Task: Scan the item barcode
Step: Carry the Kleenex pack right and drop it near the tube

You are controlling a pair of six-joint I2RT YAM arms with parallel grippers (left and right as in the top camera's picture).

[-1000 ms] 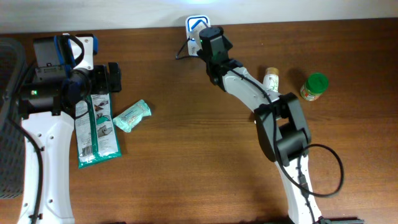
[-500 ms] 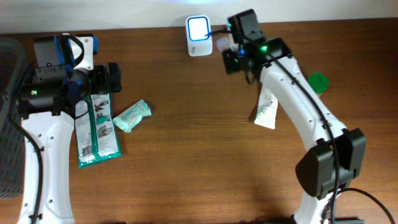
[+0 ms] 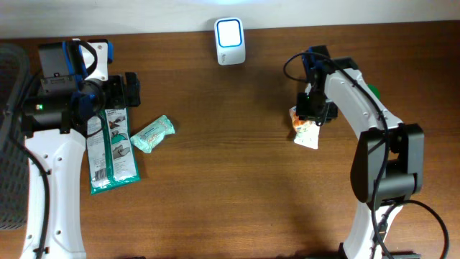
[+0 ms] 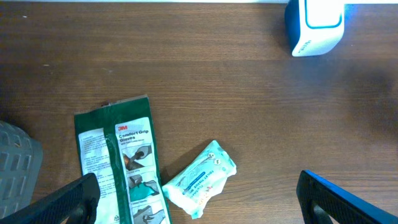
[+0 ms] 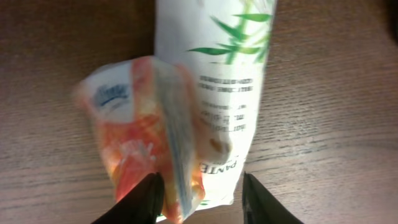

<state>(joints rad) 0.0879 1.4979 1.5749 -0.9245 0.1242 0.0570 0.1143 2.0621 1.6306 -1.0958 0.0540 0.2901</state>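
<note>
Hovering with its jaws spread as wide as they go, the left gripper (image 4: 202,202) is gripping nothing. A green 3M package (image 4: 124,168) is lying flat beside one of its fingers, and a teal tissue packet (image 4: 200,180) is sitting just ahead of the gap between them. The scanner (image 3: 230,32) is standing well ahead of this gripper, toward its other finger.

Further right, the right gripper (image 5: 199,196) is pointing down at the table (image 3: 215,180), well apart from the scanner. Its fingers are standing apart with an orange packet (image 5: 134,143) between them. That packet is leaning on a white tube (image 5: 224,74) that stretches away beyond the fingertips. Whether a finger is touching the packet cannot be told.

The step in hand is probably setting the orange packet down beside the tube. Next, the right gripper should be lifting straight up, so that the packet is not dragged along.
</note>
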